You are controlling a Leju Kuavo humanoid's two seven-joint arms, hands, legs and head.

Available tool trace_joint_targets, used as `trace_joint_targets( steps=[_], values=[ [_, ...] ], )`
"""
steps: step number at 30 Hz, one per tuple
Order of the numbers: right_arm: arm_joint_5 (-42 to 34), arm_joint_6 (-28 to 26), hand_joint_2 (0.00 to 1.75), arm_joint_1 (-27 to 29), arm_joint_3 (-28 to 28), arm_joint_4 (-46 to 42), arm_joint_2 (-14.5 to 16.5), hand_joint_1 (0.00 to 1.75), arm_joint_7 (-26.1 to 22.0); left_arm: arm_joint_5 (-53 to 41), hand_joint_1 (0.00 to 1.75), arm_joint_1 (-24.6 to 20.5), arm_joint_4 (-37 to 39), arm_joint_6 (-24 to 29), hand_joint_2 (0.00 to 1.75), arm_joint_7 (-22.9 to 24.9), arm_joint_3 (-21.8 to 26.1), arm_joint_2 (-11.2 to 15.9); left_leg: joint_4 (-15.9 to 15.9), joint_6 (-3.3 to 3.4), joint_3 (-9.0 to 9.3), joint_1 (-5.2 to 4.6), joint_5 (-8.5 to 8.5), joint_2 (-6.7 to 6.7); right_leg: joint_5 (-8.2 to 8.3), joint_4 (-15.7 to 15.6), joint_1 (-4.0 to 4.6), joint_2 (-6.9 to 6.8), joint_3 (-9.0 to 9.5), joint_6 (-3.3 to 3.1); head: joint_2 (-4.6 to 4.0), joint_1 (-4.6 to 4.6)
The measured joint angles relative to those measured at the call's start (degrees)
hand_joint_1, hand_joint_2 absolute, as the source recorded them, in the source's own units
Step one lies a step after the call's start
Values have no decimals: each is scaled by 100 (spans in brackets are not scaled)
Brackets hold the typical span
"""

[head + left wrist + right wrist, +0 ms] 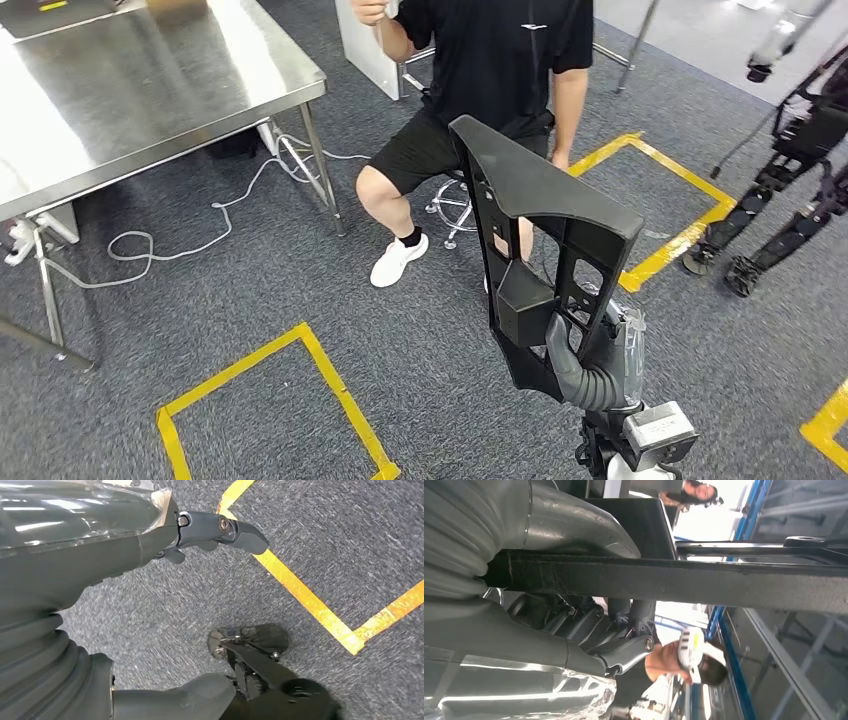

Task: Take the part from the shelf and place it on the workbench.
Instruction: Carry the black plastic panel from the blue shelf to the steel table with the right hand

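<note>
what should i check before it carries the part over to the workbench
1. Hold on the black part: ok, the right hand grips its lower end.
2. Part upright, off the floor: ok.
3. Left hand free: ok, it holds nothing.
4. Workbench surface near its edge bare: ok.
5. Path: not ok, a seated person is beside the workbench's right end.
6. Cable on the floor by the bench legs: not ok, trip risk.

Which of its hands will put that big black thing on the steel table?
Probably the right hand: it already grips the black plastic part upright. The left hand hangs over carpet, holding nothing. The workbench lies ahead to the left.
</note>
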Motion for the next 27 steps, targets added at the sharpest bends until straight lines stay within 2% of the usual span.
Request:
trace_joint_targets(
  steps=[1, 2, 3, 4, 6, 7, 8, 10, 11, 12, 13, 14, 15, 16, 17, 18, 19, 20, 21, 22, 23, 25, 26, 27],
  values=[
    [1, 0, 175, 9, -2, 12, -1, 175, -4, -2, 0, 2, 0, 4, 175, -3, 0, -3, 238, -13, -147, 10, -46, 28, -16, 0, 10, -65, 15, -19, 0, 0],
    [1, 0, 175, 15, -3, 23, 0, 175, -10, -6, 0, 7, 0, 9, 175, -5, 0, -5, 287, -17, -200, 15, 10, 46, -35, 1, 15, -127, 34, -30, 0, -2],
    [1, 1, 175, 17, -3, 31, 2, 175, -17, -15, 0, 10, 0, 17, 175, -9, 0, -7, 103, -9, -129, 15, 168, 73, -55, 1, 17, -187, 59, -33, 0, -3],
    [2, 1, 175, 16, -3, 35, 4, 175, -26, -25, 0, 9, 0, 28, 175, -12, 1, -7, -249, 15, 39, 10, 377, 144, -79, 0, 19, -243, 91, -26, 0, -4],
    [2, 0, 175, 7, -4, 34, 8, 175, -37, -43, 0, -9, 0, 50, 175, -18, 1, -8, -953, 80, 396, -36, 656, 389, -131, -4, 49, -346, 153, 14, 0, 2],
    [2, -1, 175, 2, -4, 33, 9, 175, -39, -51, 0, -23, 0, 60, 175, -20, 0, -9, -1132, 111, 486, -64, 693, 472, -152, -7, 64, -393, 172, 41, 0, 5],
    [2, -1, 175, -1, -5, 33, 12, 175, -40, -59, 0, -36, 0, 74, 175, -22, 0, -10, -1187, 135, 505, -92, 673, 491, -170, -15, 75, -444, 187, 72, 0, 9],
    [3, -2, 175, -8, -5, 33, 25, 175, -42, -67, 0, -42, 0, 107, 175, -16, 0, -12, -1230, 193, 517, -91, 684, 355, -200, -37, 85, -524, 215, 134, 0, 10],
    [3, -2, 175, -13, -7, 34, 32, 175, -42, -69, 0, -37, 0, 121, 175, -12, 0, -17, -1276, 222, 549, -76, 702, 289, -235, -4, 84, -458, 220, 158, 0, 18],
    [1, -3, 175, -19, -11, 34, 38, 175, -45, -73, 0, -34, 0, 128, 175, -7, 1, -22, -1322, 250, 585, -55, 724, 226, -312, 127, 84, -332, 172, 162, 0, 23],
    [-2, -4, 175, -21, -19, 36, 40, 175, -48, -78, 0, -40, 0, 139, 175, -4, 1, -27, -1360, 272, 619, -32, 745, 163, -438, 390, 80, -169, 49, 150, 0, 39],
    [-4, -5, 175, -18, -29, 42, 40, 175, -50, -81, 0, -50, 0, 149, 175, -3, 2, -32, -1368, 282, 627, -35, 747, 95, -591, 761, 66, -24, -135, 123, 0, 51],
    [-7, -7, 175, -11, -39, 51, 39, 175, -52, -83, 0, -62, 0, 158, 175, -2, 2, -32, -1366, 289, 627, -33, 747, 18, -736, 1174, 63, 49, -364, 105, 0, 60],
    [-7, -8, 175, -5, -46, 63, 39, 175, -51, -83, 0, -70, 0, 169, 175, -2, 2, -33, -1364, 292, 629, -32, 746, -67, -817, 1493, 60, 79, -562, 110, 0, 71],
    [-8, -8, 175, 0, -50, 77, 38, 175, -51, -87, 0, -71, 0, 178, 175, -2, 2, -35, -1362, 290, 634, -32, 741, -154, -805, 1626, 60, 93, -676, 141, 0, 72],
    [-8, -9, 175, 1, -53, 85, 36, 175, -51, -93, 0, -69, 0, 193, 175, -2, 2, -39, -1358, 283, 644, -31, 735, -241, -690, 1519, 55, 108, -676, 194, 0, 75],
    [-9, -10, 175, 1, -56, 90, 34, 175, -51, -99, 0, -67, 0, 212, 175, -2, 2, -46, -1352, 270, 656, -28, 727, -327, -497, 1192, 41, 152, -570, 256, 0, 76],
    [-11, -11, 175, -1, -58, 93, 33, 175, -52, -105, 0, -66, 0, 237, 175, -2, 2, -53, -1338, 248, 659, -28, 713, -410, -287, 770, 18, 254, -418, 311, 0, 80],
    [-15, -13, 175, -1, -60, 96, 33, 175, -55, -107, 0, -67, 0, 261, 175, -2, 2, -60, -1310, 219, 656, -36, 689, -489, -116, 401, -1, 346, -281, 323, 0, 83],
    [-20, -14, 175, 0, -61, 101, 35, 175, -57, -107, 0, -67, 0, 282, 175, -4, 2, -63, -1285, 188, 645, -42, 665, -551, -11, 154, -12, 415, -180, 301, 0, 81],
    [-27, -15, 175, 0, -61, 107, 36, 175, -61, -107, 0, -64, 0, 299, 175, -8, 2, -64, -1270, 156, 629, -45, 646, -601, 26, 51, -7, 447, -134, 250, 0, 81],
    [-42, -19, 175, -6, -62, 117, 40, 175, -69, -107, 0, -41, -1, 329, 175, -20, 2, -61, -1263, 102, 608, -25, 628, -659, 34, 39, 3, 357, -99, 137, 0, 78],
    [-48, -21, 175, -14, -63, 119, 42, 175, -73, -107, 0, -27, -1, 341, 175, -29, 2, -62, -1224, 76, 592, -20, 600, -595, 39, 34, -5, 314, -86, 97, 0, 77],
    [-51, -25, 175, -17, -63, 121, 45, 175, -76, -107, 0, -18, -1, 352, 175, -39, 2, -63, -1094, 48, 538, -20, 520, -463, 41, 27, -18, 263, -72, 59, 0, 58]
  ],
)
